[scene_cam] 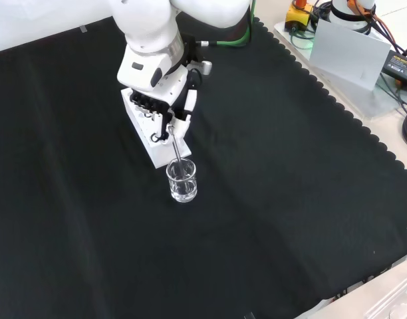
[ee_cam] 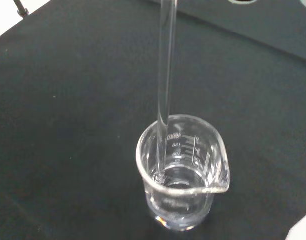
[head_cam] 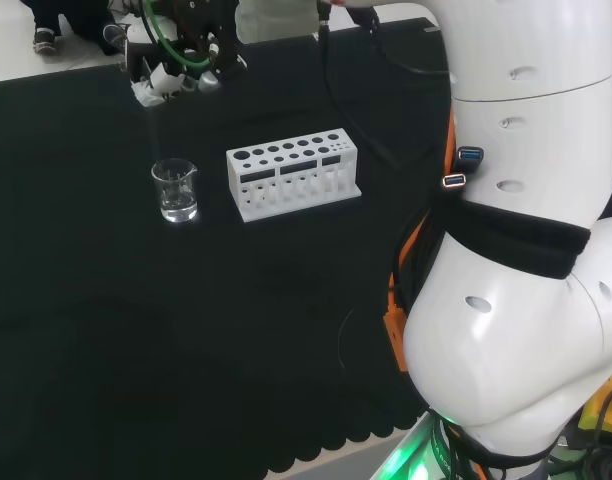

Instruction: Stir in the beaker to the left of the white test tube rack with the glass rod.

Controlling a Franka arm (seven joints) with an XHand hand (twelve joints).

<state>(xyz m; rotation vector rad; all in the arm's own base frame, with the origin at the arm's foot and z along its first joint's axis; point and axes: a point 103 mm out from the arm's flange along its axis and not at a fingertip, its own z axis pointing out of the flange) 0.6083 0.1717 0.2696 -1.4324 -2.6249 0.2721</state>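
In the head view, the black and white hand (head_cam: 176, 62) hangs above the black cloth counter (head_cam: 136, 330), at about eleven o'clock in the picture. Its fingers look curled, but what they hold is hard to see here. The small clear glass beaker (head_cam: 175, 190) stands right below the hand. The white test tube rack with round holes (head_cam: 293, 174) sits just beside the beaker, at its three o'clock.

In the front view, the hand (scene_cam: 165, 106) is at twelve o'clock from the beaker (scene_cam: 181, 180). Its fingers are curled and pinch the top of the thin clear glass rod (scene_cam: 176, 151). The rod slants down into the beaker. The rack (scene_cam: 142, 133) peeks out behind the hand, at the beaker's eleven o'clock.

In the wrist view, the rod (ee_cam: 166, 75) goes down inside the beaker (ee_cam: 183, 172). Its tip seems to sit low, close to the glass wall on the side away from the spout. There looks to be a little clear water at the bottom.

The step now seems to be the stirring. To do it well, the hand should make small, slow circles. The rod should stay low in the water and not push hard on the wall. The beaker is light, so a bump could tip or slide it toward the rack.
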